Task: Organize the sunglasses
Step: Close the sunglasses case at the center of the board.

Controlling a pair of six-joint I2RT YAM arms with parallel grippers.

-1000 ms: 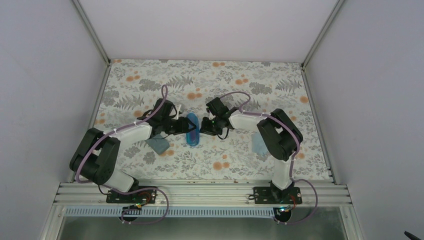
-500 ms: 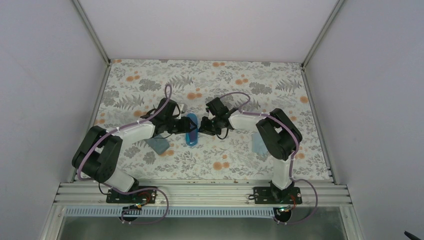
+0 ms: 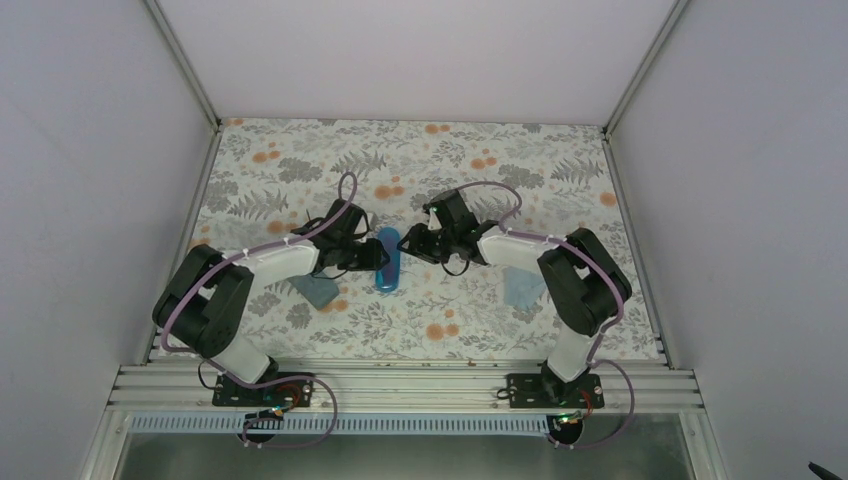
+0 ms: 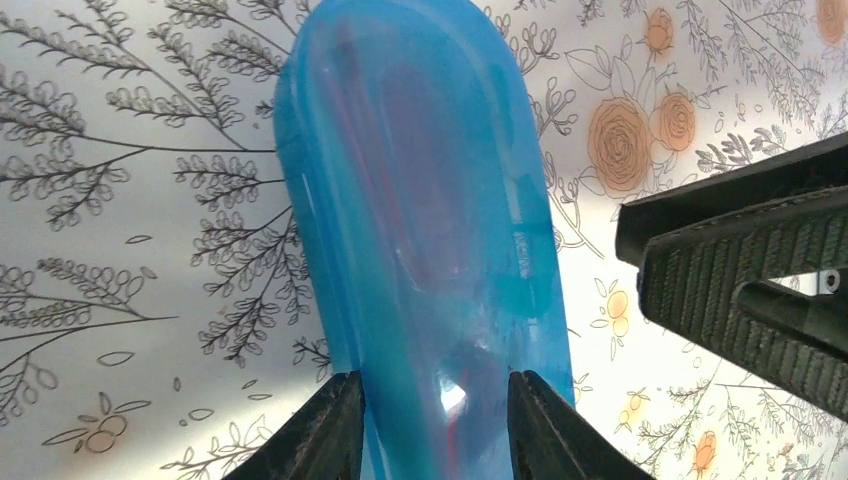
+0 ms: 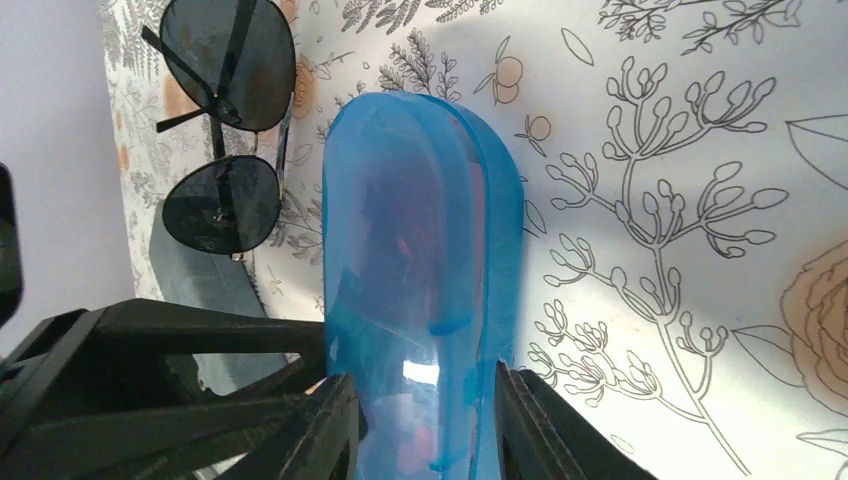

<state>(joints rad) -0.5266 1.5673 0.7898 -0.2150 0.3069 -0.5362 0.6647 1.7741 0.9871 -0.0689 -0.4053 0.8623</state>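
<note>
Through the blue case (image 4: pixel 420 220) wall I see pink-red sunglasses (image 4: pixel 400 150). My left gripper (image 4: pixel 435 385) pinches one end; my right gripper (image 5: pixel 425 380) straddles the other, grip unclear. The black sunglasses (image 5: pixel 220 130) lie outside, by the grey case (image 5: pixel 200 290).

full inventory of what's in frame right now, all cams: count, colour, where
tablecloth: one, white with grey and orange floral print, covers the table.
blue case: one, translucent blue, oblong, mid-table between the two grippers.
pink-red sunglasses: one pair, reddish, faintly visible through the blue case.
black sunglasses: one pair, thin black frame with dark lenses, on the tablecloth beside the blue case; hidden in the top view.
cloths: two; one grey-blue beside the left arm, one light blue beside the right arm.
left gripper: one, black, fingers either side of the blue case's end; grip unclear.
right gripper: one, black, fingers apart, at the blue case.
</note>
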